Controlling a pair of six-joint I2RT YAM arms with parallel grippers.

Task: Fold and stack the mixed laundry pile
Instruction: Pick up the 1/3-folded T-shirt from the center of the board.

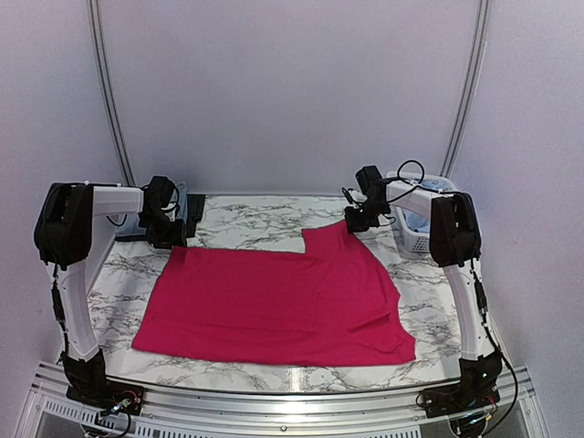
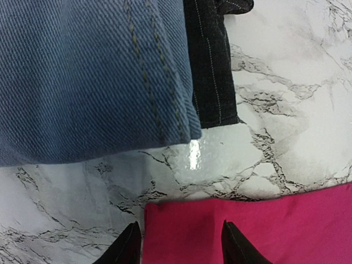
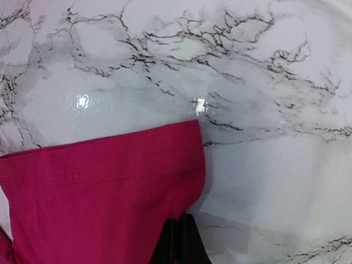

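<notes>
The bright pink-red T-shirt (image 1: 265, 301) lies spread flat on the marble table (image 1: 255, 219). My left gripper (image 1: 167, 239) is open at the shirt's far left corner. In the left wrist view its fingers (image 2: 130, 247) stand either side of that corner (image 2: 264, 231), low over it. My right gripper (image 1: 356, 224) is shut on the shirt's far right edge. The right wrist view shows the closed fingertips (image 3: 179, 239) pinching the hemmed flap (image 3: 99, 192). A folded faded denim piece (image 2: 82, 82) and a dark one (image 2: 212, 66) lie just beyond the left gripper.
The white slatted basket (image 1: 415, 239) stands at the back right, just right of my right gripper, with something light blue inside. The denim and dark pieces (image 1: 194, 219) sit at the back left. Bare marble shows between them and the shirt.
</notes>
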